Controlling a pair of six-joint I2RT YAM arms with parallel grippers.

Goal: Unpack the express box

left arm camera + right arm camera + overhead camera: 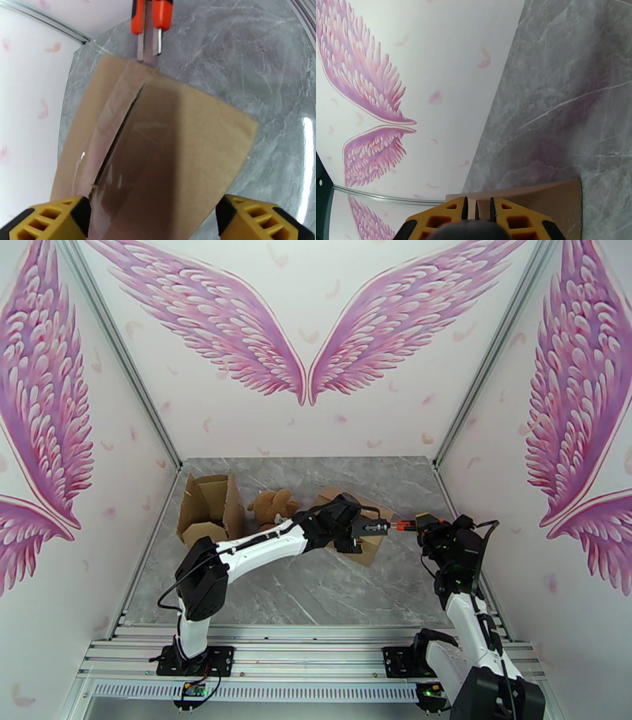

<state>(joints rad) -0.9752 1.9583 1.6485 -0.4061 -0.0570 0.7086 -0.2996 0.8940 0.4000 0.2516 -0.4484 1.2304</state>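
The slit-open brown express box (368, 553) lies mid-table, a clear tape seam running along its top (118, 130). My left gripper (365, 527) hovers over the box's near end, open. In the left wrist view its yellow fingers (51, 221) stand wide on either side of the box, with a sliver of table between the right finger and the box edge. My right gripper (424, 524) is shut on an orange utility knife (401, 526). The knife's blade (149, 49) rests on the tape at the box's far edge. The box's corner (545, 197) shows past the right gripper (477, 209).
An opened, empty-looking carton (209, 508) stands at the back left with a brown teddy bear (272, 508) beside it. The grey marble table (316, 587) has free room in front of the box. Walls close in on both sides and behind.
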